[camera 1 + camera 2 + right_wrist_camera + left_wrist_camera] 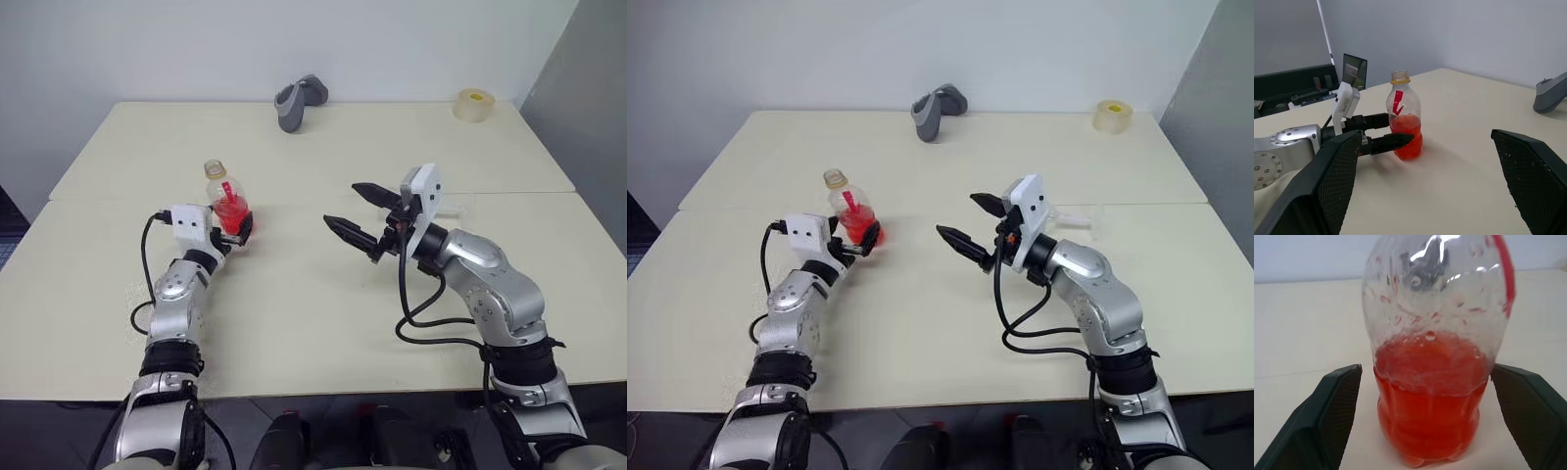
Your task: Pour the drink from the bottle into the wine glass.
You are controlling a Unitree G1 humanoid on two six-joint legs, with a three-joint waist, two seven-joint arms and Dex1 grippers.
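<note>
The bottle [227,203] stands upright on the cream table [294,294], left of centre. It is clear plastic with a yellowish neck and a red mark, and the red-orange drink [1427,401] fills its lower part. My left gripper [238,227] is open, one finger [1327,416] on each side of the bottle's base with small gaps. Over the table's middle my right gripper [342,204] hangs open and empty, pointing left towards the bottle [1403,117]. A faint clear shape, seemingly the wine glass [1080,217], shows just behind the right wrist, partly hidden; I cannot tell whether it stands upright.
A grey handheld device [299,101] lies at the table's far edge, centre. A roll of tape [474,105] sits at the far right corner. A seam [294,202] crosses the table between two tops.
</note>
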